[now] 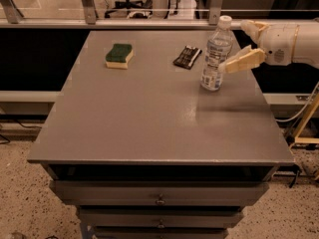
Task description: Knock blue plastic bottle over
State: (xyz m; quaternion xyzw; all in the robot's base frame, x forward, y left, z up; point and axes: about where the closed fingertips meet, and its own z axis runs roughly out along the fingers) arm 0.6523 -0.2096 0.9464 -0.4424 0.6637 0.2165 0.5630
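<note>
The blue plastic bottle (pixel 215 56) is clear and ribbed, with a white cap and a pale label. It stands upright at the right rear of the grey table (pixel 149 113). My gripper (pixel 234 46) comes in from the right at about the bottle's mid height and is open. Its lower finger (pixel 243 60) points left, with its tip against the bottle's right side. The upper finger (pixel 249 28) sits behind and to the right of the cap.
A green-and-yellow sponge (pixel 119 55) lies at the left rear of the table. A small flat black object (pixel 187 57) lies just left of the bottle. Drawers (pixel 159 192) are below the table's front edge. A railing and glass run behind.
</note>
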